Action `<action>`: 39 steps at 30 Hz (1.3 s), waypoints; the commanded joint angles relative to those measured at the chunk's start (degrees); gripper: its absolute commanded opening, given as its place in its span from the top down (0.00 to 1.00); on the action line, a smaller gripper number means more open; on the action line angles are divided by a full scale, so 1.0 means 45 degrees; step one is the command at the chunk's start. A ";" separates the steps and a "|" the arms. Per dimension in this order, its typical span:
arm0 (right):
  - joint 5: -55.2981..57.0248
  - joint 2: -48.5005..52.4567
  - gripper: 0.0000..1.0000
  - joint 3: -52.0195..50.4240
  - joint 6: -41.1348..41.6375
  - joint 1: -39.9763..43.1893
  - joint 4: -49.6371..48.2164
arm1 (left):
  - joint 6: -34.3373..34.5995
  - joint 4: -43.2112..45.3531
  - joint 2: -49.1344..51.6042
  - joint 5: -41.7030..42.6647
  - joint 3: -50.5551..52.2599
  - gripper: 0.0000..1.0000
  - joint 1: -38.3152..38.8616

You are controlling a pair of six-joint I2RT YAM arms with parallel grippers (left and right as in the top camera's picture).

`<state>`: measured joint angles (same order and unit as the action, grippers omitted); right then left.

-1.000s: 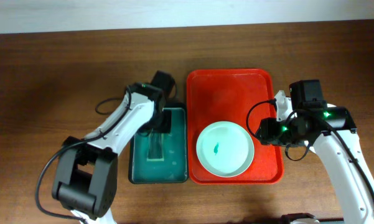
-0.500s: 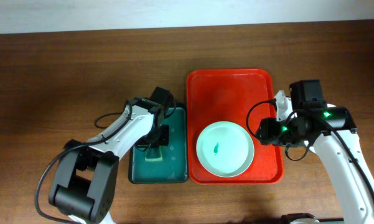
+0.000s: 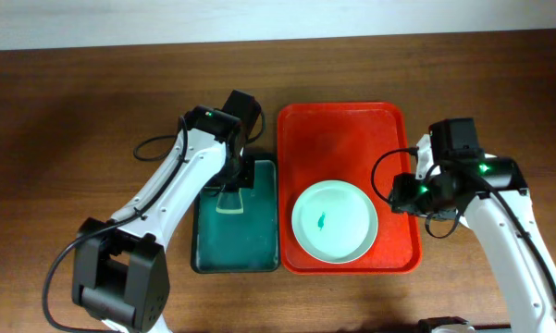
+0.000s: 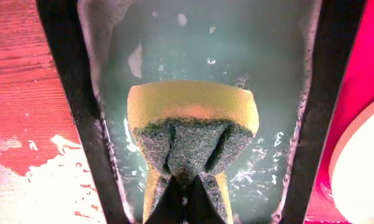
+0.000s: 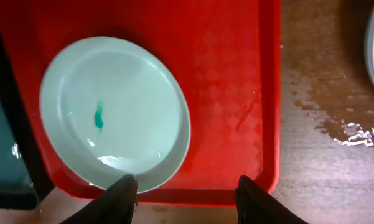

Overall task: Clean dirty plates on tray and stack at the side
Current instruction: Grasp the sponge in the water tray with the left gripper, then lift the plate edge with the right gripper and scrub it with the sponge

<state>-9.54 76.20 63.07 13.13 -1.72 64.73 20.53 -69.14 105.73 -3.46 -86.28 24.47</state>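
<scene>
Overhead, I see the left gripper (image 3: pixel 233 190) above the teal basin (image 3: pixel 236 245), and one plate (image 3: pixel 334 220) lying in the lower half of the red tray (image 3: pixel 342 120). Left wrist: that gripper pinches the sponge (image 4: pixel 191 118) over the water. Right wrist: the right gripper (image 5: pixel 187 200) is half open at the tray's edge, just beside the plate, which carries a teal smear (image 5: pixel 99 118).

Pinched left tool (image 4: pixel 185 184), half-open right tool (image 5: pixel 187 184)
</scene>
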 commanded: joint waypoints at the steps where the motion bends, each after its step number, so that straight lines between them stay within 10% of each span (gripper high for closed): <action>1: 0.0257 0.0937 0.47 0.0019 0.0136 -0.0034 0.0204 | -0.0204 -0.0087 -0.0219 -0.0092 -0.0248 1.00 0.0005; 13: -0.1175 0.5212 0.55 0.0019 -0.1253 -0.0034 -0.1311 | -0.0646 -0.0806 -0.0223 -0.0078 -0.0879 1.00 0.0010; 24: -0.1603 0.6912 0.95 -0.0690 -0.1146 -0.0034 -0.2822 | -0.0695 0.0301 -0.0219 0.2497 -0.1175 1.00 0.0413; 39: -0.1593 0.6912 0.96 -0.1030 -0.1151 -0.0034 -0.3147 | 0.0947 0.5367 0.2851 0.5076 -0.0457 1.00 0.3823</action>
<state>-20.05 105.71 60.12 7.31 -1.69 51.57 23.31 -47.27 112.88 12.64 -89.36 40.60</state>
